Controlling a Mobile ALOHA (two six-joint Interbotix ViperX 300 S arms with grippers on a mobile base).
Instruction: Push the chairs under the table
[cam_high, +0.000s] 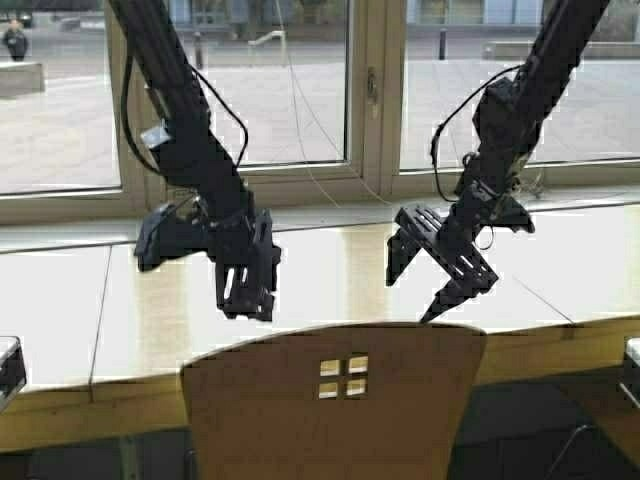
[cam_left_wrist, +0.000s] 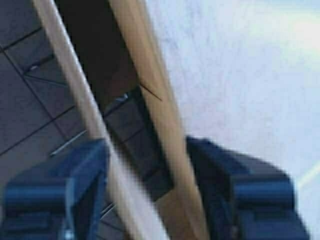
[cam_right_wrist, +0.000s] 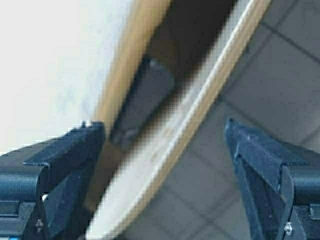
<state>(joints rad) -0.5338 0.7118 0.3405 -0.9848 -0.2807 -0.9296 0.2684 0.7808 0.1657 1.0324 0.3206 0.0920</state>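
Observation:
One tan plywood chair stands at the bottom centre, its backrest with four square cutouts close against the yellowish front edge of the pale table. My left gripper hangs open just above the backrest's top left corner. My right gripper is open over the top right corner. In the left wrist view the backrest's top edge runs between the left gripper's fingers, beside the table edge. The right wrist view shows the backrest's edge between the right gripper's wide-spread fingers.
A window frame and sill run along the far side of the table. Dark tiled floor lies under the chair. Dark fittings show at the left edge and right edge.

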